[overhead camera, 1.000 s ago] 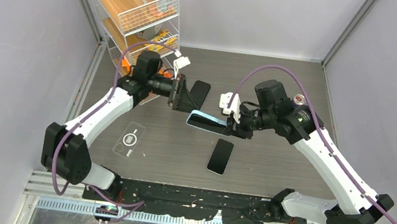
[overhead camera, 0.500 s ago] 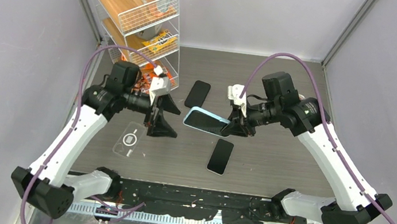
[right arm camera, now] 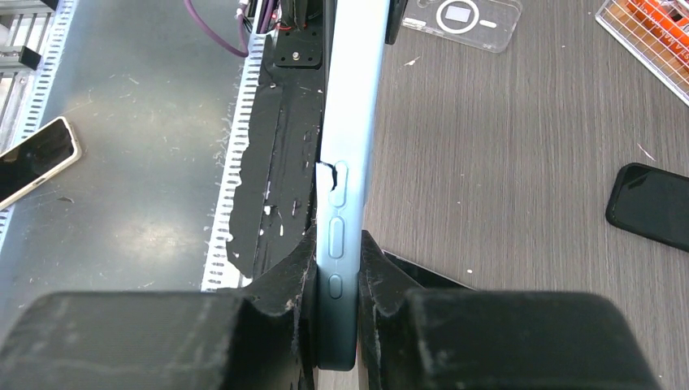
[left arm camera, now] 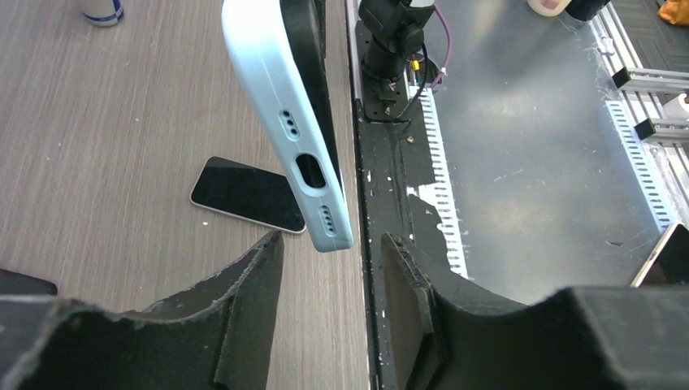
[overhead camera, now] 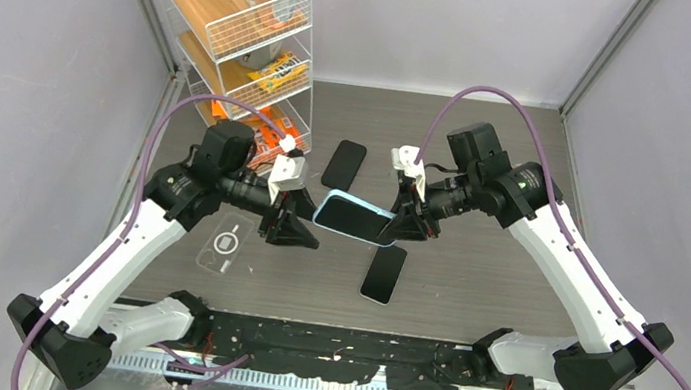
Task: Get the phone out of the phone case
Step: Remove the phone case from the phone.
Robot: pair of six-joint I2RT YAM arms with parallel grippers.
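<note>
The light-blue silicone phone case [left arm camera: 272, 81], black phone [left arm camera: 305, 49] seated inside, is gripped mid-air by the right gripper [right arm camera: 337, 244]; its lower end is flanked by the half-spread left gripper [left arm camera: 329, 244]. Nothing is extracted yet.

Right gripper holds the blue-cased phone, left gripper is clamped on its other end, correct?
Not clamped: the left gripper is open, not touching the blue-cased phone, as the left wrist view shows. The right gripper does hold it.
</note>
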